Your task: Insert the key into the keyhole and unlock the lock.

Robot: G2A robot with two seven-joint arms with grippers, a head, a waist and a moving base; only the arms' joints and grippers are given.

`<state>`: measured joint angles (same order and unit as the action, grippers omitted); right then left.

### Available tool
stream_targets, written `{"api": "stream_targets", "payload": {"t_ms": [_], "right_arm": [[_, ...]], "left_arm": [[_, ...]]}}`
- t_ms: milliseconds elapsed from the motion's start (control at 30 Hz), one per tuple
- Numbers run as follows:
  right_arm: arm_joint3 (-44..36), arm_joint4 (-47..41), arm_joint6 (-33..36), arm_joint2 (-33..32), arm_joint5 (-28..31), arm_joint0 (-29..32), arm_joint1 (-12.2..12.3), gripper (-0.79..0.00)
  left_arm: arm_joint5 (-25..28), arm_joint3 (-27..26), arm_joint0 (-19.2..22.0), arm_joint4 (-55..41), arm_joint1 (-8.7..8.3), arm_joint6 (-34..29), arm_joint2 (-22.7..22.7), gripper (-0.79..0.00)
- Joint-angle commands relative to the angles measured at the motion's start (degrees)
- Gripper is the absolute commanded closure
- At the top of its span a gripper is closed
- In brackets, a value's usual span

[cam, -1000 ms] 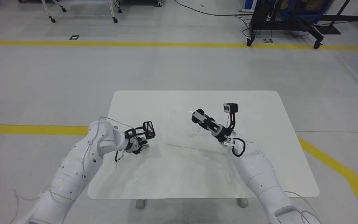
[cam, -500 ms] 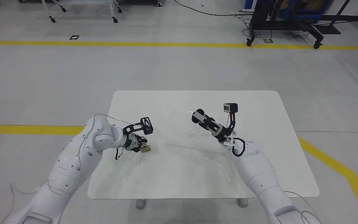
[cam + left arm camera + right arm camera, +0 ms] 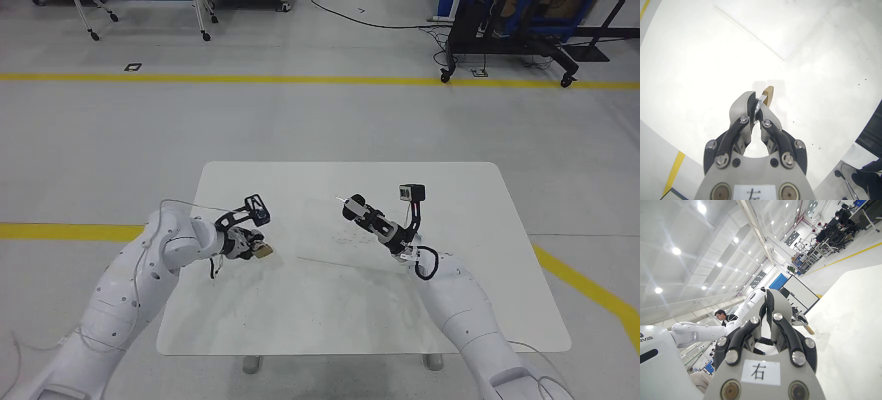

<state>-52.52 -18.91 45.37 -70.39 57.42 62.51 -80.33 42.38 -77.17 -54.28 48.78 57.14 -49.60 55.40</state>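
White table (image 3: 330, 310), matte, rectangular with rounded corners, fills the middle of the top view.

Left arm (image 3: 150, 275), in smooth white shells, enters from the lower left of the top view. Its forearm rises toward the right and the wrist is bent over the table's left-centre. Right arm (image 3: 455, 300) enters from the lower right, with the forearm slanting toward the upper left.

Left gripper (image 3: 758, 103) has pale curved fingers lined with black ribbed pads (image 3: 751, 102), carried on black linkages with bright pins. The pads are pinched on the silver shackle (image 3: 761, 99) of the lock (image 3: 769, 94).

Right gripper (image 3: 767, 298), of the same build, sits raised near the centre of the table in the top view. Its fingers are pressed together and aimed at the upper left.

The lock is a small brass block seen edge-on from the left wrist. Its long axis continues the line of the fingers, body outermost. In the top view the body points lower right from the fingertips. It is close over the table; contact cannot be judged.

Key (image 3: 340, 199) is a thin pale sliver projecting from the right fingertips toward the upper left. Further detail is too small to read.
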Motion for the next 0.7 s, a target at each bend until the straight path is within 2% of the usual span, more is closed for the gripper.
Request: {"api": "stream_targets", "payload": {"t_ms": [0, 67, 167, 200, 467, 533, 667], "right_arm": [[-1.1, -0.3, -2.2, 0.3, -0.2, 0.6, -0.1, 0.000], [-1.4, -1.8, -4.0, 1.2, 0.3, 1.2, -0.5, 0.000], [-0.7, -5.5, -6.4, 2.2, 0.6, 1.4, -1.0, 0.000], [-0.8, -6.9, -6.4, 2.2, 0.6, 1.3, -1.1, 0.000], [-0.8, -6.9, -6.4, 2.2, 0.6, 1.3, -1.1, 0.000], [-0.8, -6.9, -6.4, 2.2, 0.6, 1.3, -1.1, 0.000], [-2.2, -8.6, -8.5, 3.6, -3.6, 1.4, -1.5, 0.000]], "left_arm": [[6.4, 5.3, 0.8, -20.8, 0.18, 1.9, 0.7, 0.000], [10.0, 11.2, 3.2, -36.8, 0.60, -1.9, -0.3, 0.000], [5.0, 16.1, 7.2, -56.4, 1.30, -7.3, -4.6, 0.000], [3.5, 16.6, 8.2, -59.4, 1.36, -8.8, -5.4, 0.000], [3.5, 16.6, 8.2, -59.4, 1.36, -8.8, -5.4, 0.000], [1.6, 14.6, 6.4, -67.2, 1.82, -8.0, -5.8, 0.000], [-2.4, 16.1, 6.1, -84.2, 2.89, -14.7, -7.2, 0.000]]}}
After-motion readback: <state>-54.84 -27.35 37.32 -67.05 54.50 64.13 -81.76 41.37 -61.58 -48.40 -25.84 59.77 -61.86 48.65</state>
